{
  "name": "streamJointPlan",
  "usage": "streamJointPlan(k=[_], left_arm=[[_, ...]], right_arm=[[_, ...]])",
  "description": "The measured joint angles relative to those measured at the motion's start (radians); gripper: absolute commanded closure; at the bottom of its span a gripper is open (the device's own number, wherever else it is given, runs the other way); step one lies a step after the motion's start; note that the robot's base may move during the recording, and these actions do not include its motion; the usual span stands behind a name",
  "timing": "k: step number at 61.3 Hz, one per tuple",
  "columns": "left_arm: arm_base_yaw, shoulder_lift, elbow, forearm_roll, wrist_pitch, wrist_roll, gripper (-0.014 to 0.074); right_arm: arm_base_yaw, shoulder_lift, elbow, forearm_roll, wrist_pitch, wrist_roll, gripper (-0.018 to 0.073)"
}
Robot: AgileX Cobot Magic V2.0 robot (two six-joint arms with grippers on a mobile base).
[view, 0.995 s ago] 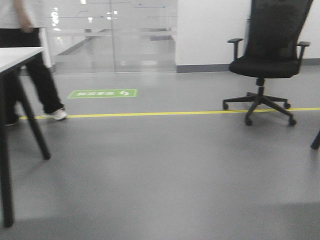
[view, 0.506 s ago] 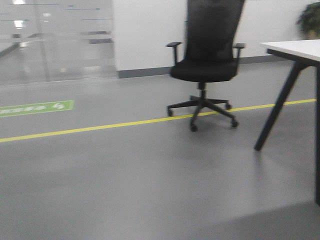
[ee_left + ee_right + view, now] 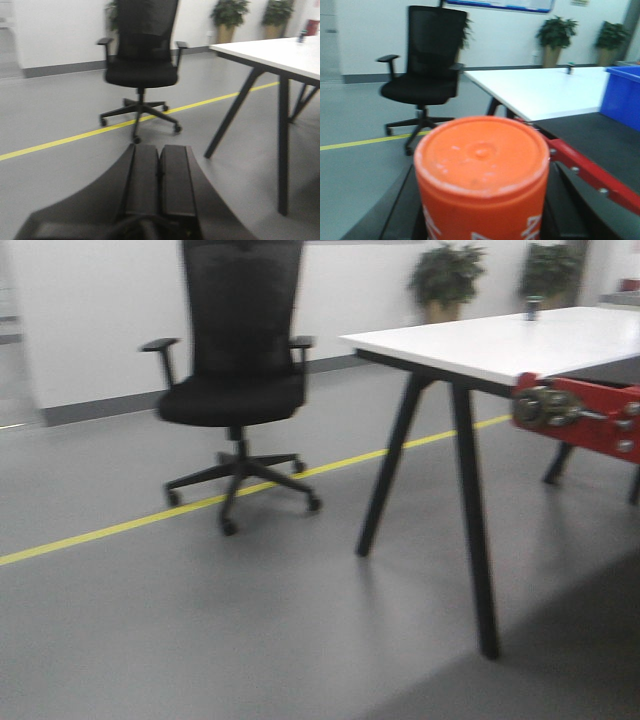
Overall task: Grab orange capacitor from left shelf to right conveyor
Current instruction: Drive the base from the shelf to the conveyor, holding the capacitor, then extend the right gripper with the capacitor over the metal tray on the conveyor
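Note:
My right gripper [image 3: 482, 220] is shut on the orange capacitor [image 3: 482, 165], a fat orange cylinder with white lettering, held upright between the black fingers and filling the lower right wrist view. The conveyor's red frame [image 3: 585, 172] and black belt [image 3: 590, 135] lie just right of it; the red frame end also shows in the front view [image 3: 580, 415]. My left gripper [image 3: 160, 165] is shut and empty, its two pads pressed together, pointing over bare grey floor. The shelf is out of view.
A black office chair [image 3: 235, 390] stands on the grey floor by a yellow floor line [image 3: 120, 520]. A white table [image 3: 500, 345] with black legs stands right of it. A blue bin [image 3: 622, 97] sits at the conveyor's far side. Potted plants [image 3: 445, 280] line the wall.
The view has swung to the right: the person, the first table and the green floor sign left the frame, the chair slid left, and the white table and red conveyor frame came in.

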Motion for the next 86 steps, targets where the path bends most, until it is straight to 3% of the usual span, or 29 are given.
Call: streamJointPlan(k=[86], left_arm=[[0.004, 0.0, 0.0, 0.0, 0.0, 0.0, 0.0723]], right_arm=[[0.0, 0.0, 0.0, 0.0, 0.0, 0.001, 0.0437]])
